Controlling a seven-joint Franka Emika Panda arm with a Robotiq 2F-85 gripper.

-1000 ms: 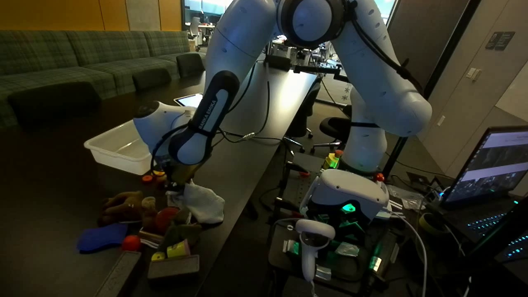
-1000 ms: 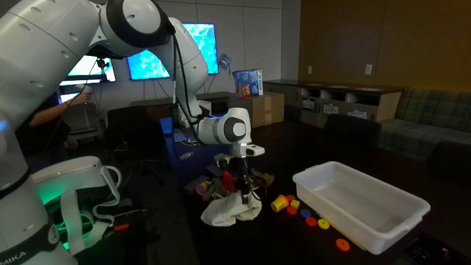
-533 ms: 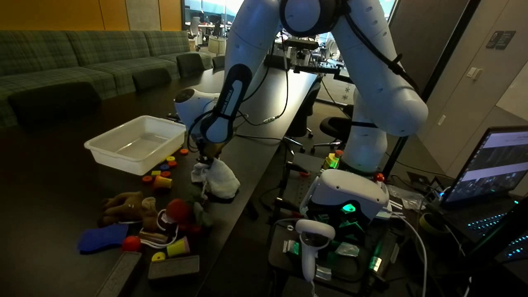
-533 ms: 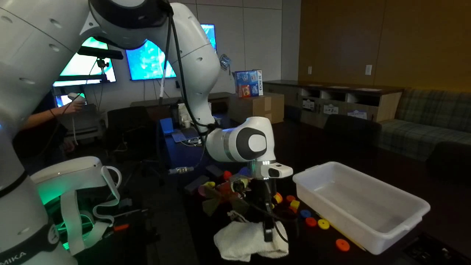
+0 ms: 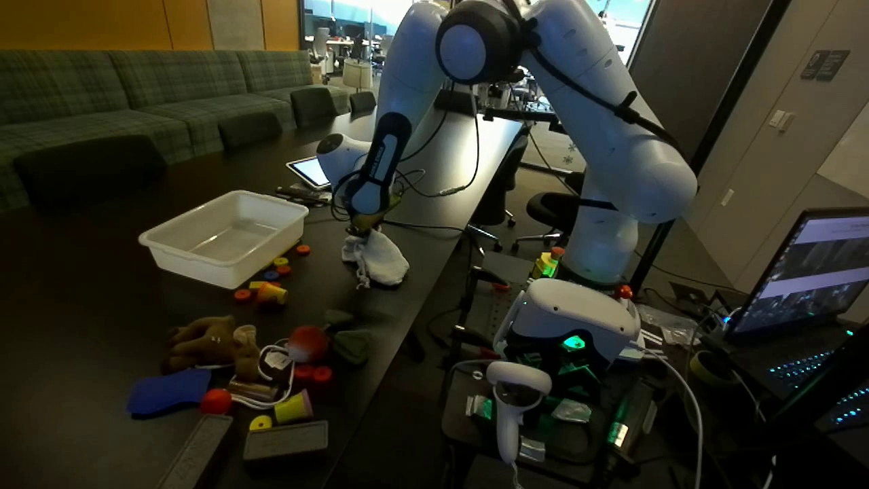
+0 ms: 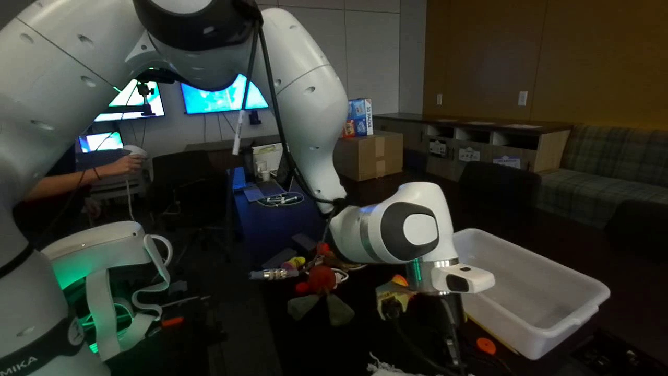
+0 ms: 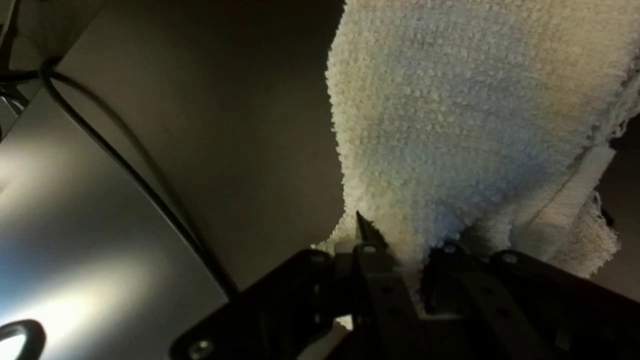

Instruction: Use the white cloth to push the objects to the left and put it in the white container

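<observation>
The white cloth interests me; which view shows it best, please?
The wrist view: the white cloth is largest, its weave clearest, though cropped at top and right. In an exterior view it looks small but nearly whole; in an exterior view only a scrap shows at the bottom edge.

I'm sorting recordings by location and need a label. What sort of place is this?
Most likely an office meeting room: a long dark table takes up much of the view, a plaid cushioned bench runs along the wall, and a large bright screen hangs on another wall.
</observation>
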